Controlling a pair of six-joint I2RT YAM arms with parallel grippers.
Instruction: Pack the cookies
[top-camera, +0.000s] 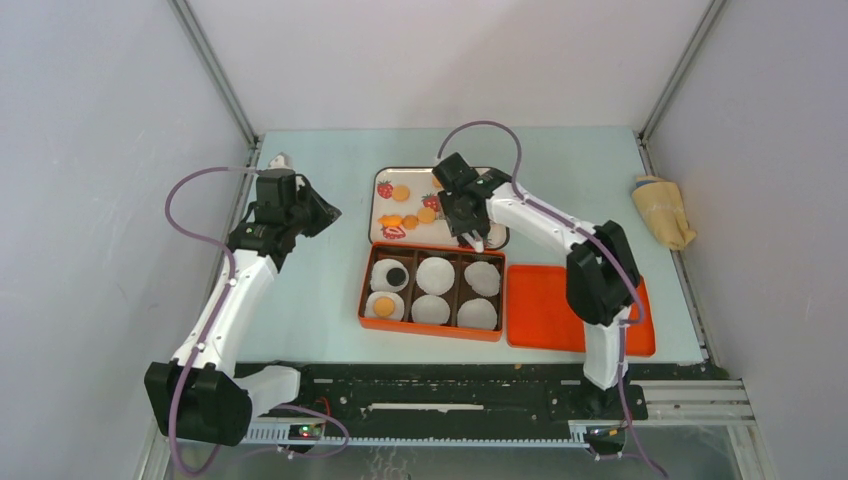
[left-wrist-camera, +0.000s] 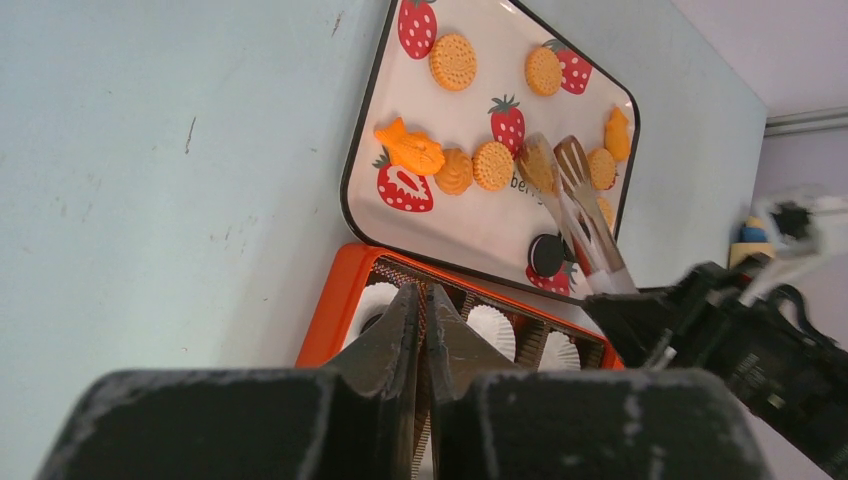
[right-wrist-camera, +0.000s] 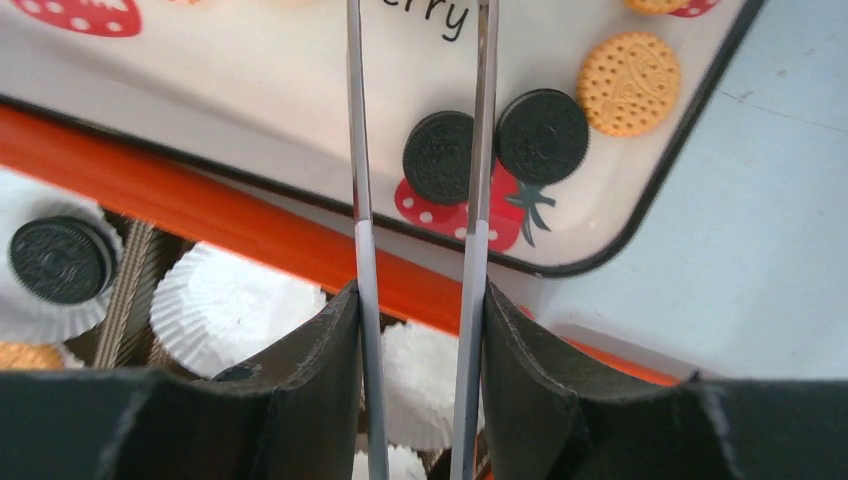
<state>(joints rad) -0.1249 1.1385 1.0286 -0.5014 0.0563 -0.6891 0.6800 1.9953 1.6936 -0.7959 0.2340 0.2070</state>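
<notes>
**Two cookies boxed, the rest on the tray**

We count one orange rectangular box (top-camera: 430, 331) with six compartments, each lined with a white pleated paper cup (top-camera: 435, 274). Two cups are filled. The one at 10 o'clock holds a black embossed sandwich cookie (top-camera: 396, 274), and the one at 8 o'clock holds a golden round cookie (top-camera: 383, 305).

At 12 o'clock from the box, touching its far wall, lies one glossy white tray with a dark rim and printed red strawberries (left-wrist-camera: 450, 225). On it we count two more black discs (right-wrist-camera: 440, 157), side by side at the tray's 5 o'clock corner. There are also at least four golden dotted biscuit discs (left-wrist-camera: 453, 61), an orange fish-shaped biscuit (left-wrist-camera: 410, 148) and a ridged dome-shaped one (left-wrist-camera: 455, 172). Other biscuits are partly hidden.

One flat orange lid (top-camera: 560, 310) lies at 3 o'clock from the box. One crumpled yellow cloth (top-camera: 663, 210) sits at 2 o'clock on the pale blue table (top-camera: 320, 300).

The right gripper (right-wrist-camera: 420, 300) is clamped on the silver metal tongs (left-wrist-camera: 573, 158), whose slotted tips stand narrowly apart over the tray. One black disc shows between the blades, but we cannot tell whether they touch it.

The left gripper (left-wrist-camera: 422, 305) has its fingers pressed together, holding nothing, at 9 o'clock from the tray.
</notes>
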